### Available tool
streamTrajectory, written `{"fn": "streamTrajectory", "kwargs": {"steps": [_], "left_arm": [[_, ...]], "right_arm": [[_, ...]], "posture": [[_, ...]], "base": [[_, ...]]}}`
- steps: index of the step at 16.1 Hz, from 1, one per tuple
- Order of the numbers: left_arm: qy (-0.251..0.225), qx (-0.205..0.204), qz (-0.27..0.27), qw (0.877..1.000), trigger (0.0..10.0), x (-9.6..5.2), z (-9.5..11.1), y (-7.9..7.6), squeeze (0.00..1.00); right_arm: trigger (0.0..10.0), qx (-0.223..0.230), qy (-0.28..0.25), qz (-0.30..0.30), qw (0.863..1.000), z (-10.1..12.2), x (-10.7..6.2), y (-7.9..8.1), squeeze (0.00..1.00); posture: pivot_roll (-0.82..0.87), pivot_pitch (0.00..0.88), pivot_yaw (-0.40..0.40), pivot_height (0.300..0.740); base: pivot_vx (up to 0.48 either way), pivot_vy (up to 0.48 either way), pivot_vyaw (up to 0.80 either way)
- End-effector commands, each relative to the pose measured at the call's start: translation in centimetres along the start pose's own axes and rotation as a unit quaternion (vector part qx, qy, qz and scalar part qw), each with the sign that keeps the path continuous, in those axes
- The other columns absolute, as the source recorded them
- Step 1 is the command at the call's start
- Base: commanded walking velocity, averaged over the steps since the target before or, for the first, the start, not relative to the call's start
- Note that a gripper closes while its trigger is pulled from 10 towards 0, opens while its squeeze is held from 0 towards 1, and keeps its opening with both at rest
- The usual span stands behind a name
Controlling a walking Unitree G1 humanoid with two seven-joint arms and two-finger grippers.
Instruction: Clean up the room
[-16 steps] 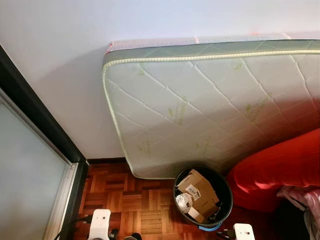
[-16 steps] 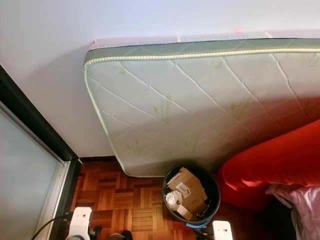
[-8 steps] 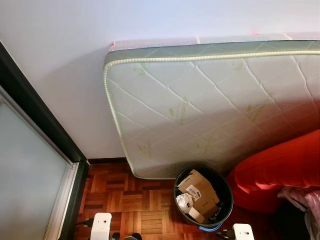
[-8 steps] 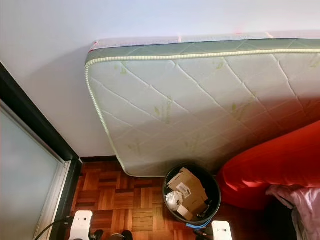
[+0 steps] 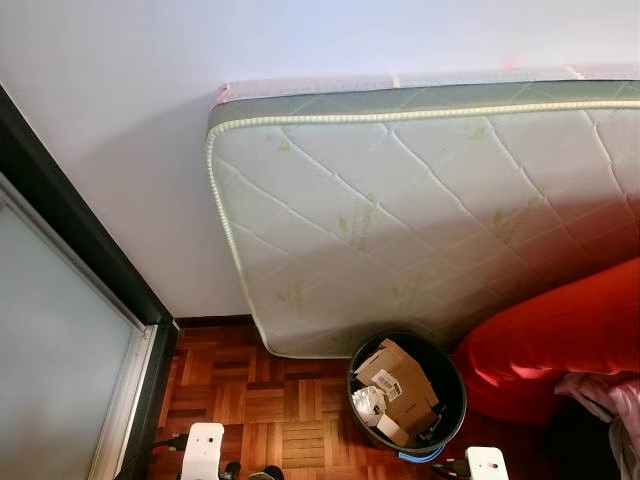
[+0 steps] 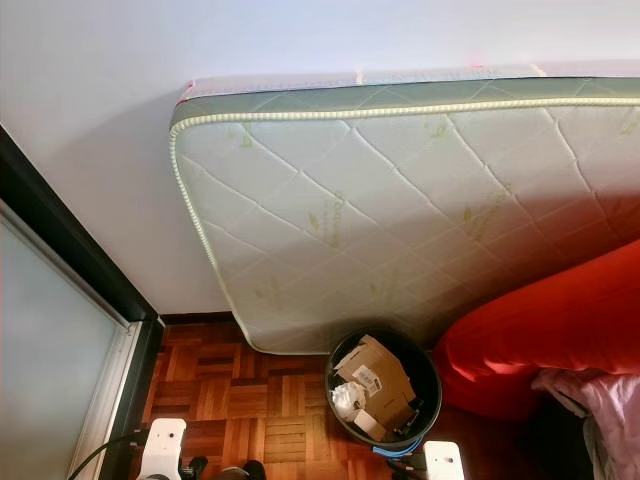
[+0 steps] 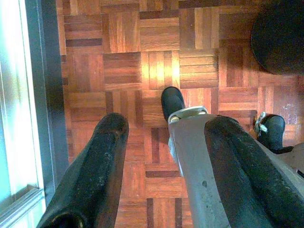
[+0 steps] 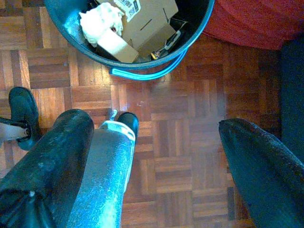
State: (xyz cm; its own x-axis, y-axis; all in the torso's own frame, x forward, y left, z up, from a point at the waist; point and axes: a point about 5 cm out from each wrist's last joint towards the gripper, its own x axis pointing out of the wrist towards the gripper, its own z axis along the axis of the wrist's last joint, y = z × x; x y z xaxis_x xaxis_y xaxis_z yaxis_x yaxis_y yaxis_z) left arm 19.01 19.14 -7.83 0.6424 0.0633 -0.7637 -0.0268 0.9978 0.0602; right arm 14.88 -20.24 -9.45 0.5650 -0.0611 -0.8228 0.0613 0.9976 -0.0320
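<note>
On my left, a frosted glass door (image 5: 55,370) meets the parquet floor (image 5: 260,400). My left tool (image 7: 166,142) hangs with fingers apart, empty. The mattress (image 5: 420,210) leans against the wall; below it the bin (image 5: 407,392) holds cardboard. My right tool (image 8: 152,142), fingers apart, hangs just beside it, near the red cushion (image 5: 560,340).

Bright, sharp daylight; soft shadows

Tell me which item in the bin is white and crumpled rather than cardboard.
The crumpled white paper wad at the edge of the bin, beside the flattened brown cardboard boxes; it alone is soft and white.
</note>
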Motion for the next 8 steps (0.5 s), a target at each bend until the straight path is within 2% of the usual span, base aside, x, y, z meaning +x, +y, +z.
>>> {"fn": "streamTrajectory", "kwargs": {"steps": [1, 3, 8], "left_arm": [[0.017, 0.004, 0.003, 1.0, 10.0, -0.13, -0.69, 0.17, 0.0], [0.018, 0.005, 0.002, 1.0, 10.0, -0.14, -0.79, 0.02, 0.0], [0.021, 0.004, 0.002, 1.0, 10.0, -0.26, -1.18, 0.19, 0.0]], "right_arm": [[10.0, 0.002, 0.014, 0.001, 1.0, -0.7, -0.14, 0.05, 0.0], [10.0, 0.003, 0.014, 0.0, 1.0, -0.71, -0.14, 0.05, 0.0], [10.0, -0.001, 0.016, 0.0, 1.0, -0.67, -0.12, 0.02, 0.0]], "posture": [[0.0, 0.152, 0.003, 0.74], [0.0, 0.155, 0.003, 0.74], [0.0, 0.164, 0.0, 0.74]], "base": [[0.0, 0.0, 0.0], [0.0, 0.0, 0.0], [-0.247, 0.0, 0.0]]}}
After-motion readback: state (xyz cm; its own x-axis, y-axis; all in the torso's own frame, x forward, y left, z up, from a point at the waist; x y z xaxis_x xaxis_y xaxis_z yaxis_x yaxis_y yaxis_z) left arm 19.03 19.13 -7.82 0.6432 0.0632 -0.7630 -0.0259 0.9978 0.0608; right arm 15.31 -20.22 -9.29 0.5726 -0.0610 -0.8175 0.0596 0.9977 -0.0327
